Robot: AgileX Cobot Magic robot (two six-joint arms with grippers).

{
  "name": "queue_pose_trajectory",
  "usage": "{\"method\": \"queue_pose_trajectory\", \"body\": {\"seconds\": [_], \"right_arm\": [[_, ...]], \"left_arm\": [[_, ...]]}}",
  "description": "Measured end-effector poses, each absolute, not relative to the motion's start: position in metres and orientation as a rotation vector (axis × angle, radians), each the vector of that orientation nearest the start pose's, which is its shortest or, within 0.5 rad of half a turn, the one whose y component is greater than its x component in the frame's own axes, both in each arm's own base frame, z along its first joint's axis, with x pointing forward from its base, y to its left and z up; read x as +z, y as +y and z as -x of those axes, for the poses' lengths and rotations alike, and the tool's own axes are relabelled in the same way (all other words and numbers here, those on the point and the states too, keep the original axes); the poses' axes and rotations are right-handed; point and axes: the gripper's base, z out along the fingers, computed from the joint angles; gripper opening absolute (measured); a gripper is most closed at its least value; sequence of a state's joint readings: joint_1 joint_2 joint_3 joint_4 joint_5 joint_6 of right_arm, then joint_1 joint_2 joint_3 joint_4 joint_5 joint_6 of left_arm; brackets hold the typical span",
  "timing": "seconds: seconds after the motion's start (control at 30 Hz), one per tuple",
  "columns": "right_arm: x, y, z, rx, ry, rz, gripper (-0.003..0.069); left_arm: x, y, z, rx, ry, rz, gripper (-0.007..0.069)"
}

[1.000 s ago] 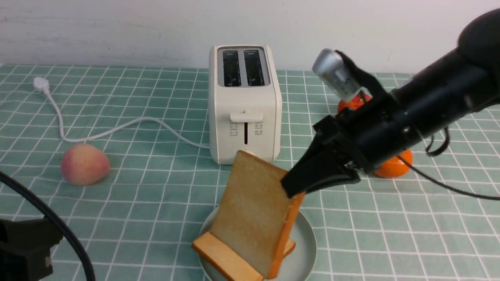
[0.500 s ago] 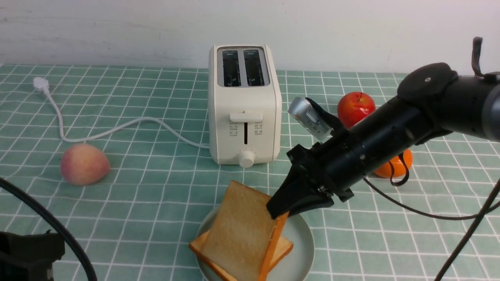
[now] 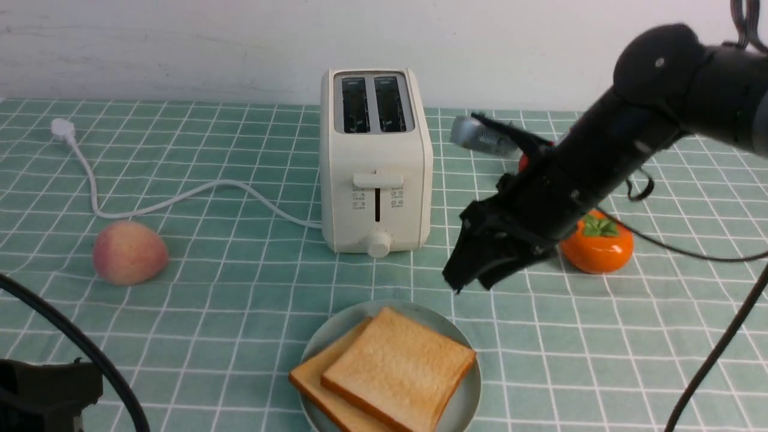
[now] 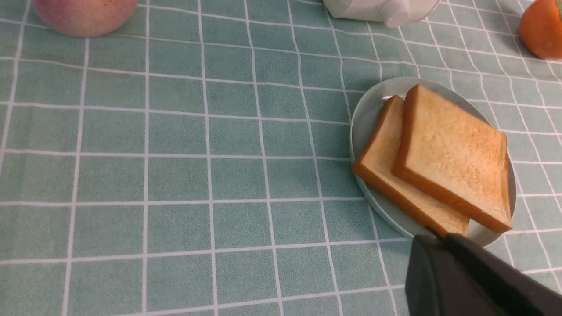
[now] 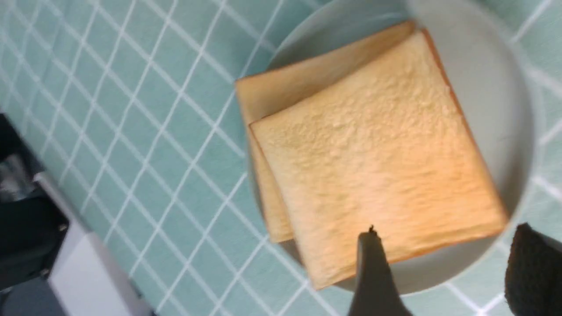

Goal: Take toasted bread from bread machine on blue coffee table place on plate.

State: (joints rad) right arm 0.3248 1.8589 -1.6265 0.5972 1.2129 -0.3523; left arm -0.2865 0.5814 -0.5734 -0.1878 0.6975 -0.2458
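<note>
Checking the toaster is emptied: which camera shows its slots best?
The front view: the toaster stands whole there, with both top slots dark and nothing sticking out. The left wrist view catches only its base and knob; the right wrist view does not show it.

Toast (image 3: 399, 366) on plate (image 3: 339, 327), in frt of toaster (image 3: 376, 162).

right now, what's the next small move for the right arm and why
Probably raise the right gripper away: it hangs open and empty by the plate, both toast slices lie stacked there, and the slots of the toaster look empty.
</note>
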Motion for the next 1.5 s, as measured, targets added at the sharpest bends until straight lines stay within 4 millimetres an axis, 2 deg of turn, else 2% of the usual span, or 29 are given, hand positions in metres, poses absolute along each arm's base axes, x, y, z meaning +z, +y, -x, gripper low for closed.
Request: {"method": "queue_pose_trajectory", "body": {"seconds": [0.1, 0.13, 0.17, 0.2, 0.23, 0.27, 0.33, 0.37, 0.4, 0.47, 0.57, 0.6, 0.63, 0.73, 0.8, 0.9, 0.93, 0.97, 1.0, 1.03, 1.07, 1.1, 1.17, 1.3, 1.5], "right_arm": [[0.335, 0.156, -0.353, 0.607, 2.668, 0.649, 0.0330], [0.353, 0.149, -0.347, 0.536, 2.641, 0.604, 0.0282], [0.356, 0.147, -0.346, 0.526, 2.636, 0.595, 0.0274], [0.381, 0.139, -0.333, 0.472, 2.589, 0.546, 0.0215], [0.380, 0.137, -0.333, 0.452, 2.594, 0.542, 0.0206], [0.411, 0.125, -0.311, 0.390, 2.527, 0.490, 0.0125], [0.434, 0.113, -0.291, 0.339, 2.469, 0.452, 0.0048], [0.440, 0.111, -0.286, 0.337, 2.453, 0.442, 0.0040], [0.459, 0.101, -0.266, 0.305, 2.399, 0.400, -0.0005], [0.481, 0.088, -0.240, 0.273, 2.323, 0.352, -0.0018], [0.504, 0.069, -0.200, 0.238, 2.227, 0.292, -0.0018], [0.510, 0.061, -0.182, 0.225, 2.185, 0.274, -0.0016], [0.515, 0.049, -0.155, 0.201, 2.113, 0.247, -0.0013], [0.512, 0.030, -0.113, 0.168, 1.951, 0.212, -0.0008], [0.498, 0.020, -0.086, 0.159, 1.842, 0.204, -0.0008], [0.472, 0.010, -0.057, 0.165, 1.698, 0.199, -0.0008], [0.450, 0.008, -0.052, 0.165, 1.650, 0.202, -0.0008], [0.440, 0.008, -0.047, 0.174, 1.593, 0.200, -0.0008], [0.419, 0.006, -0.041, 0.191, 1.525, 0.195, -0.0008], [0.407, 0.006, -0.038, 0.198, 1.502, 0.192, -0.0008], [0.404, 0.006, -0.037, 0.202, 1.494, 0.191, -0.0008], [0.386, 0.005, -0.032, 0.223, 1.434, 0.181, -0.0008], [0.366, 0.006, -0.031, 0.249, 1.382, 0.175, -0.0008], [0.341, 0.008, -0.036, 0.287, 1.381, 0.159, -0.0005], [0.339, 0.009, -0.037, 0.324, 1.376, 0.133, 0.0003]], "left_arm": [[0.300, -0.041, -0.100, -0.511, 2.225, 0.046, -0.0013], [0.300, -0.041, -0.100, -0.511, 2.226, 0.046, -0.0013], [0.300, -0.041, -0.100, -0.511, 2.226, 0.046, -0.0013], [0.300, -0.041, -0.100, -0.511, 2.227, 0.046, -0.0013], [0.300, -0.041, -0.100, -0.511, 2.227, 0.046, -0.0013], [0.300, -0.041, -0.100, -0.511, 2.227, 0.046, -0.0013], [0.300, -0.041, -0.100, -0.511, 2.227, 0.046, -0.0013], [0.300, -0.041, -0.100, -0.511, 2.227, 0.046, -0.0013], [0.300, -0.041, -0.100, -0.511, 2.227, 0.046, -0.0013], [0.300, -0.041, -0.100, -0.511, 2.227, 0.046, -0.0013], [0.300, -0.041, -0.100, -0.512, 2.224, 0.046, -0.0013], [0.301, -0.041, -0.100, -0.513, 2.216, 0.047, -0.0013], [0.302, -0.041, -0.101, -0.516, 2.195, 0.049, -0.0013], [0.305, -0.041, -0.103, -0.520, 2.164, 0.052, -0.0013], [0.306, -0.041, -0.104, -0.522, 2.147, 0.054, -0.0013], [0.307, -0.041, -0.105, -0.524, 2.130, 0.056, -0.0013], [0.307, -0.041, -0.105, -0.525, 2.128, 0.056, -0.0013], [0.307, -0.041, -0.105, -0.525, 2.126, 0.057, -0.0013], [0.308, -0.041, -0.105, -0.526, 2.121, 0.057, -0.0013], [0.308, -0.041, -0.105, -0.526, 2.119, 0.057, -0.0013], [0.308, -0.041, -0.105, -0.526, 2.119, 0.057, -0.0013], [0.308, -0.041, -0.105, -0.526, 2.118, 0.057, -0.0013], [0.308, -0.041, -0.105, -0.526, 2.117, 0.057, -0.0013], [0.308, -0.041, -0.105, -0.526, 2.120, 0.057, -0.0013], [0.300, -0.038, -0.092, -0.528, 2.125, 0.051, -0.0013]]}}
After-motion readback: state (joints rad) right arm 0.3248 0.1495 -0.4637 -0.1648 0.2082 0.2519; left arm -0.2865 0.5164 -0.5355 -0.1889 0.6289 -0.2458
